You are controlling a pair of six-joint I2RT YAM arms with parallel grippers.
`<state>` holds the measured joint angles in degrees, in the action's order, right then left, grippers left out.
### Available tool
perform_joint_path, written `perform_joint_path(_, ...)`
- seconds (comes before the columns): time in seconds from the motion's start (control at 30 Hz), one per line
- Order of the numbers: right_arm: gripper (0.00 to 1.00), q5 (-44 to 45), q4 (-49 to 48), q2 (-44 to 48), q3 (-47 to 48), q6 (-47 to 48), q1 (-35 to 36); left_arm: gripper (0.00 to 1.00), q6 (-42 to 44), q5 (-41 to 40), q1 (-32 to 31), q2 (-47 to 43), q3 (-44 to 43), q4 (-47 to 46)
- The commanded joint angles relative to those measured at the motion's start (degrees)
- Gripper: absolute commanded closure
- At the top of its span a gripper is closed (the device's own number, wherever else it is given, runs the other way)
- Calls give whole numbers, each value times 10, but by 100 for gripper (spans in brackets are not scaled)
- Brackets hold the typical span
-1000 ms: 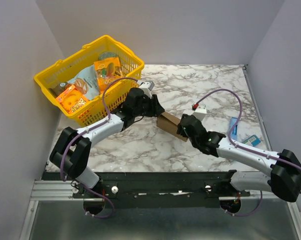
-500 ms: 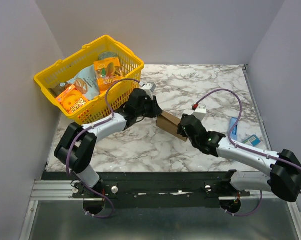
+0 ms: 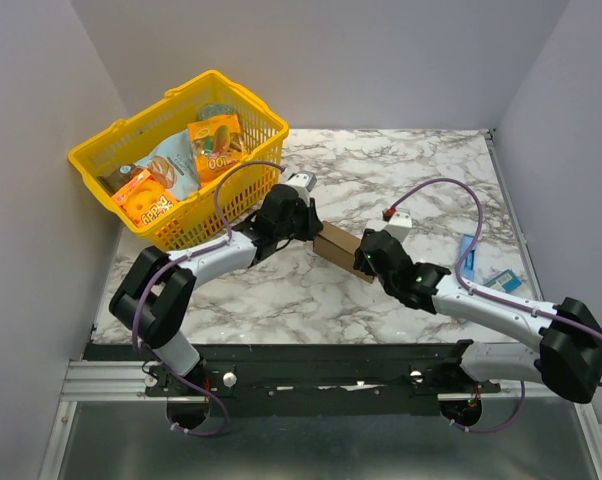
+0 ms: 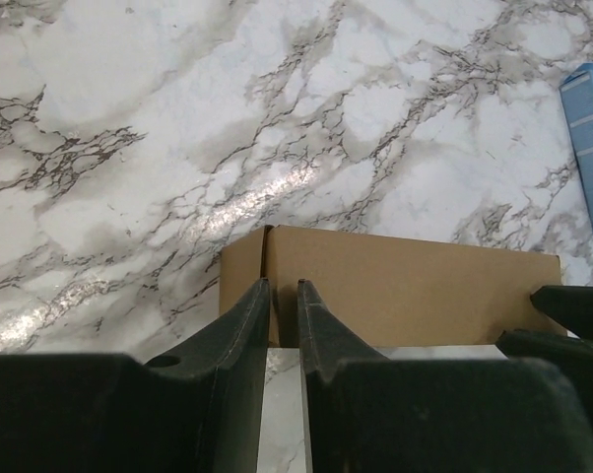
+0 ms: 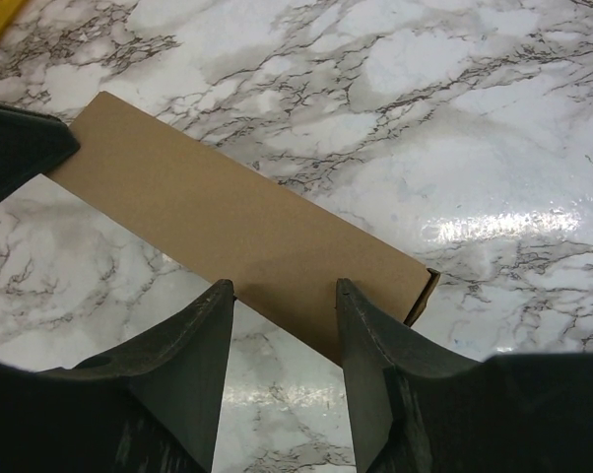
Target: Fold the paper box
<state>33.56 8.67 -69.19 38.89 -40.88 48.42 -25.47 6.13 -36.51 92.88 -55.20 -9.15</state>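
The paper box (image 3: 339,250) is a small closed brown cardboard carton lying on the marble table between my two arms. In the left wrist view the paper box (image 4: 405,286) lies crosswise just past my left gripper (image 4: 282,286). Its jaws stand only a narrow slit apart, tips at the box's left end by a seam, with nothing seen between them. My left gripper (image 3: 311,232) meets the box from the left. My right gripper (image 5: 282,286) is half open, its tips against the long near side of the box (image 5: 228,212) close to its right end. My right gripper (image 3: 364,262) sits at the opposite end.
A yellow basket (image 3: 101,150) with printed snack packs (image 3: 146,200) stands at the back left, close behind the left arm. A blue packet (image 3: 468,255) and another small packet (image 3: 503,280) lie at the right, the blue packet (image 4: 587,138) beyond the box. Grey walls enclose the table.
My left gripper's jaws have narrowed from wider to a slit, and the arm has lowered slightly onto the box's end. The right gripper and box have barely moved.
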Motion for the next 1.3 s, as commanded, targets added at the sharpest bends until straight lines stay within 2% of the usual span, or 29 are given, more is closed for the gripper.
perform_joint_path(0.0,46,-24,51,-22,-26,-3,1,74,60,-103,-26,12,26,69)
perform_joint_path(0.2,46,-24,52,-18,-27,-3,1,74,83,-204,-54,30,17,115)
perform_joint_path(0.37,46,-24,49,-18,-28,-2,1,74,77,-246,-62,29,16,136)
perform_joint_path(0.4,46,-25,50,-19,-28,-2,1,72,77,-250,-62,29,18,137)
perform_joint_path(0.43,46,-25,49,-19,-28,-2,0,65,76,-257,-63,30,18,137)
perform_joint_path(0.53,46,-26,49,-18,-28,-2,1,58,76,-262,-64,31,18,141)
perform_joint_path(0.7,46,-24,49,-17,-27,-1,0,55,60,-208,-62,24,34,110)
perform_joint_path(0.87,46,-26,49,-14,-29,-1,1,64,27,-153,-56,22,61,73)
perform_joint_path(1.1,46,-24,49,-10,-31,-1,0,68,-16,-77,-30,12,113,15)
perform_joint_path(1.27,46,-27,49,-10,-30,-1,0,74,-36,-24,-27,21,142,-35)
